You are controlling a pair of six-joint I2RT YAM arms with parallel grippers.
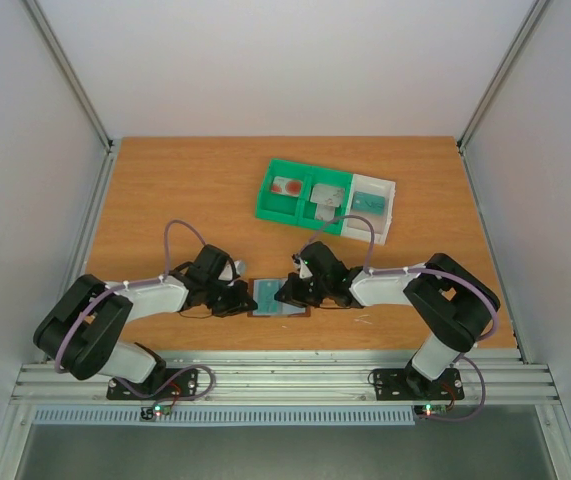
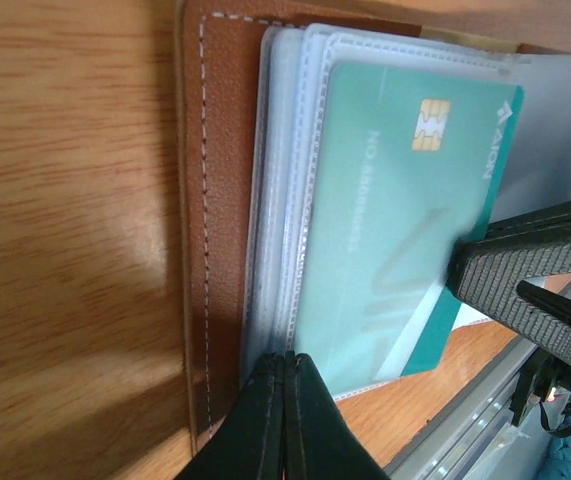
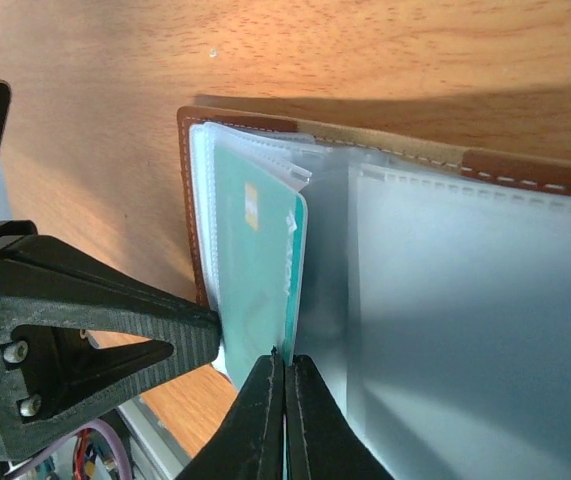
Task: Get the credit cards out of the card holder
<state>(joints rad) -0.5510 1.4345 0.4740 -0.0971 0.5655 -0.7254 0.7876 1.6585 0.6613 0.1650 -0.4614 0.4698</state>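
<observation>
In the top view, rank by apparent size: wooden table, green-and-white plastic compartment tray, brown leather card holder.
Largest: wooden table.
Then: green-and-white plastic compartment tray.
Smallest: brown leather card holder.
None look close.

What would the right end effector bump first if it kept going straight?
The green card in the card holder; the right end effector, shut, seems to pinch its edge already, though depth is unclear.

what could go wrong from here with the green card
The right end effector pinches only the green card's edge, so it may slip free.
The left end effector bears on just one edge of the card holder, so the holder could drag along with the pull.
</observation>
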